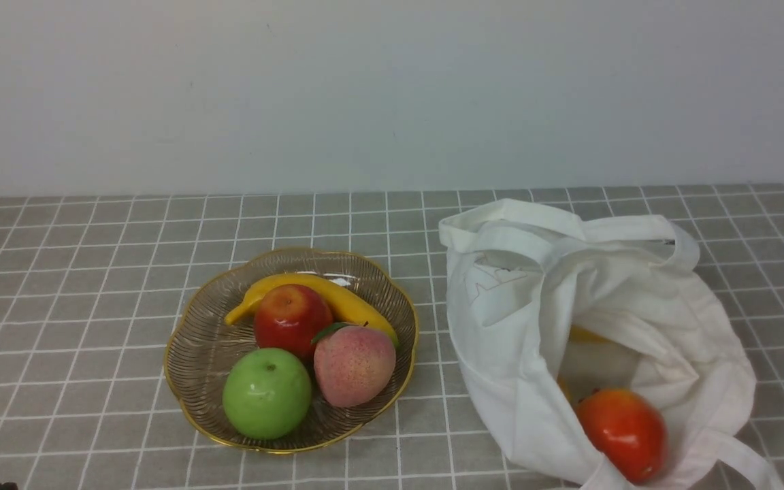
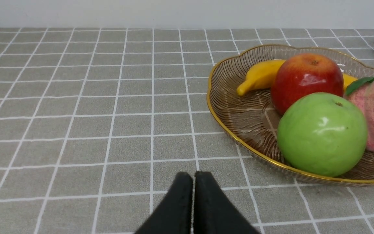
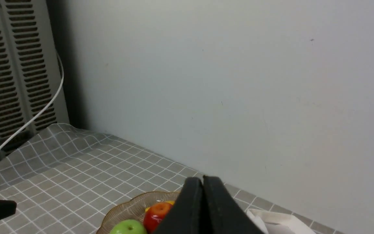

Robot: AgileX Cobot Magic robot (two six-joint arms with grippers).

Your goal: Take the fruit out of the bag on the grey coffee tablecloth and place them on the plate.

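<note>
The white cloth bag lies on the grey checked tablecloth at the right, its mouth open toward me. A glossy red-orange fruit sits in the mouth, and a sliver of yellow banana shows deeper inside. The wire plate with a gold rim, left of the bag, holds a yellow banana. My left gripper is shut and empty, low over the cloth near the plate's rim. My right gripper is shut and empty, raised high, short of the plate. Neither gripper shows in the front view.
The plate also holds a red apple, a green apple and a pink peach. A pale wall stands behind the table. A louvred panel and a white cable stand at one side.
</note>
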